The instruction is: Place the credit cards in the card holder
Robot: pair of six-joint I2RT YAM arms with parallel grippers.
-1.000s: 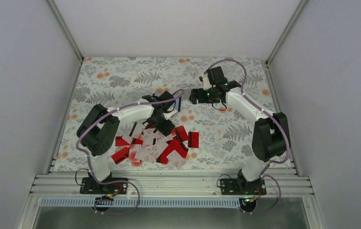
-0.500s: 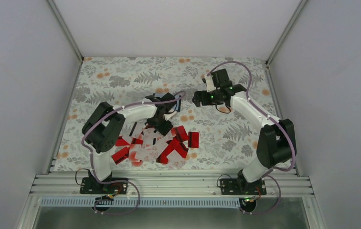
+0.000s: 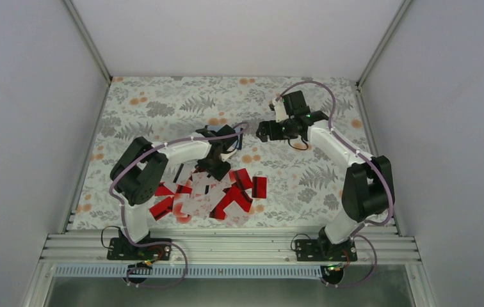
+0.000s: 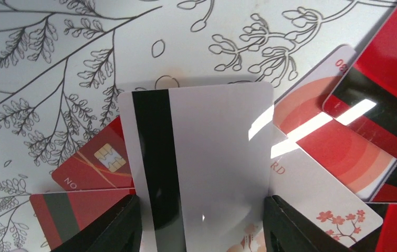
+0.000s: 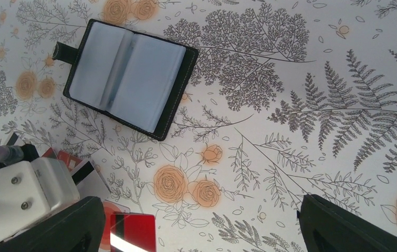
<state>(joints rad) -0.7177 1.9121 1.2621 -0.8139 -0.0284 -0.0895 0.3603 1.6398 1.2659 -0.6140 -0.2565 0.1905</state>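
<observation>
Several red and white credit cards lie in a loose heap on the flowered cloth. My left gripper is down at the heap's far edge. In the left wrist view it is shut on a white credit card with a black stripe; both fingers press the card's long edges. The card holder lies open, pale blue-grey inside, on the cloth beyond the heap. In the top view it is partly hidden by the left arm. My right gripper hangs open above bare cloth beside the holder.
Red cards and a white flowered card lie under and round the held one. A red card and the left arm's white link sit at the right wrist view's lower left. Grey walls enclose the table.
The left fingers have closed in onto the white card's edges, and the left elbow has shifted slightly. The right wrist has drawn a little to the right and back.
</observation>
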